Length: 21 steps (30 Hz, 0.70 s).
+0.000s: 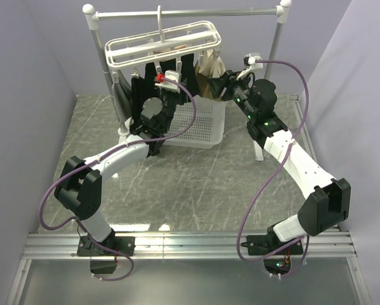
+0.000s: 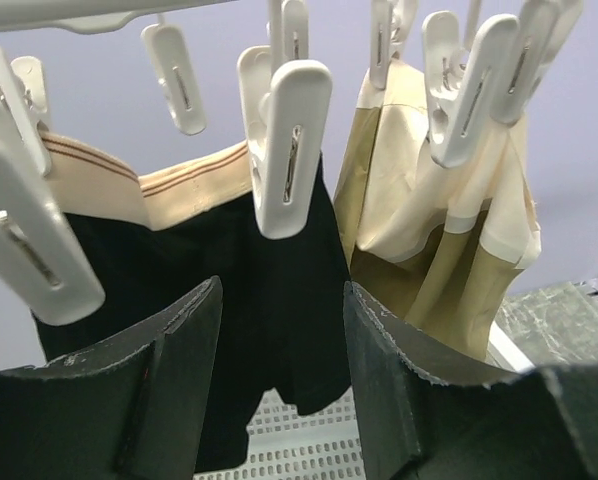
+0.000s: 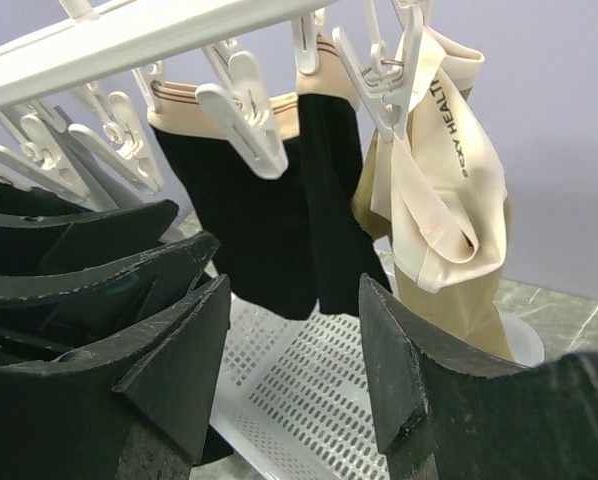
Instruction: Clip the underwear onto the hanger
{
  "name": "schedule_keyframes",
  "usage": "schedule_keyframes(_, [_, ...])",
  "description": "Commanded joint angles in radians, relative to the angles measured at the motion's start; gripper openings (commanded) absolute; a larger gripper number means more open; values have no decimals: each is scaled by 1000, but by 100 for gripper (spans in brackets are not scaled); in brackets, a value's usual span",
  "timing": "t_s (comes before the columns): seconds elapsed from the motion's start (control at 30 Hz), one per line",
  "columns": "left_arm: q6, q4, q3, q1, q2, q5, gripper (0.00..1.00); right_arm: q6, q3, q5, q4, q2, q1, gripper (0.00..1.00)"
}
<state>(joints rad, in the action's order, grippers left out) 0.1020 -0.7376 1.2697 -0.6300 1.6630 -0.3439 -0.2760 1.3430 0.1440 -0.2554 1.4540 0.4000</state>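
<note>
Nearest, the left gripper and right gripper, jaws of both released, grasping nothing. Just beyond them, the black underwear pegged by its beige waistband to the hanger, left of a tan garment. Beneath, on the table, a white perforated basket.

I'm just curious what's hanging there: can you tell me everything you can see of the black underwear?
The underwear is a pair of black, soft-looking boxer-style shorts with a cream waistband edged by thin reddish stripes. It hangs upright, waistband up and legs dangling, from the white hanger, and a white peg seems to bite the waistband. A tan garment hangs close beside it, and the white basket lies below.
</note>
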Motion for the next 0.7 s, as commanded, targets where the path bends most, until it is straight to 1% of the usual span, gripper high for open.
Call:
schedule_keyframes(0.0, [38, -92, 2, -7, -32, 13, 57, -12, 56, 5, -54, 3, -9, 61])
schedule_keyframes(0.33, [73, -152, 75, -7, 9, 9, 56, -14, 47, 20, -48, -6, -10, 61])
schedule_keyframes(0.43, [74, -154, 94, -8, 21, 9, 54, -12, 45, 26, -53, -9, -9, 61])
schedule_keyframes(0.67, [68, -138, 122, -7, 44, 22, 35, -12, 39, 37, -62, -14, -12, 61])
